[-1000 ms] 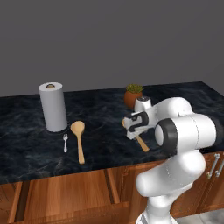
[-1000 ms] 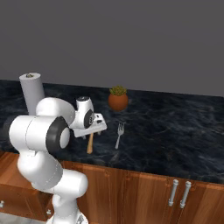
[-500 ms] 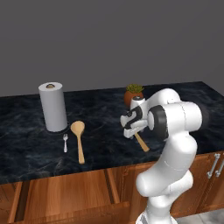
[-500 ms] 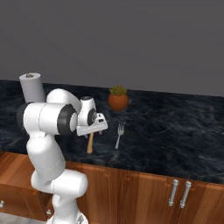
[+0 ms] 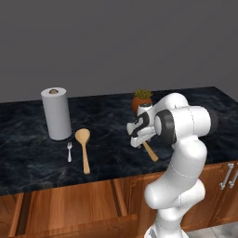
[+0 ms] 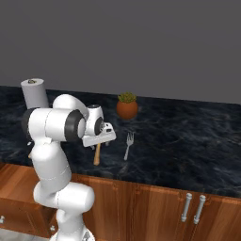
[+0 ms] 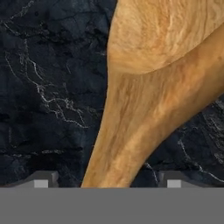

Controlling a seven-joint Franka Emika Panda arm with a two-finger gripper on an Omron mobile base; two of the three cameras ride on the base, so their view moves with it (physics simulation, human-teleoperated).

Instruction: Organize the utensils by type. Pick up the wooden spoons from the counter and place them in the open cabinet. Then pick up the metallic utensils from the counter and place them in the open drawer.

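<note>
The arm has been folded in over the table [image 5: 28, 158] since a second ago, and the tool [image 7: 107, 180] has been lowered close over a spoon [image 7: 144, 100], its tips now astride the neck where bowl meets handle. The tips stand apart on either side of the wood, and no grip is seen yet. For a sound pick, the tips would best be closed square across that narrow neck, not on the wide bowl, and the lift kept level. The second spoon [image 5: 84, 148] lies well apart by the paper roll [image 5: 56, 113], a fork [image 5: 69, 151] just beside it. Another fork [image 6: 128, 145] lies near the handle of the spoon [image 6: 97, 154] under the tool, with the plant pot [image 6: 127, 106] behind; bare table is left toward the front edge.
</note>
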